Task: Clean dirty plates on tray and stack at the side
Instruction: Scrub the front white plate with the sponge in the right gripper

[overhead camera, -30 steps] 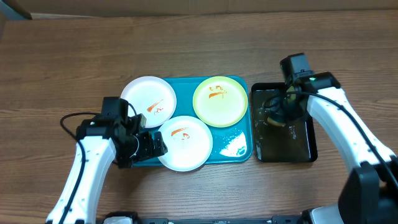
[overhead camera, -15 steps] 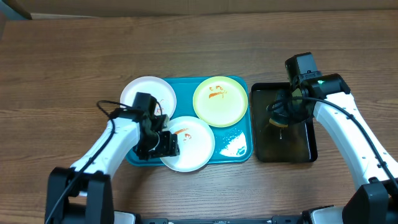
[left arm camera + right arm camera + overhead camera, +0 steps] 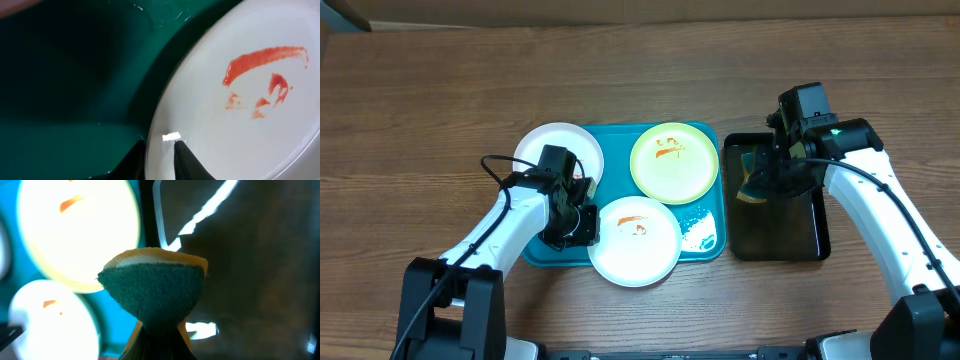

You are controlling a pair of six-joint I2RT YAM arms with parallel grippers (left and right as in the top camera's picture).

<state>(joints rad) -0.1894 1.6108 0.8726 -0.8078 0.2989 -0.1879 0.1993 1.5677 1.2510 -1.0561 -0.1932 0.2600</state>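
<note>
Three plates sit on the teal tray. A white plate lies at the back left and a pale yellow-green plate at the back right, both with orange sauce marks. The front white plate carries a red smear and overhangs the tray's front rim. My left gripper is closing on this plate's left rim; in the left wrist view the rim of the plate runs between the two fingers of the gripper. My right gripper is shut on a green-and-yellow sponge, held over the black tray.
The narrow black tray stands right of the teal tray, its dark bottom shining as if wet. A patch of white glare lies in the teal tray's front right corner. Bare wooden table surrounds both trays.
My left gripper swung in and began closing on the front white plate's rim, and the plate slid right and toward the front edge. My right gripper raised the sponge out of the black tray.
</note>
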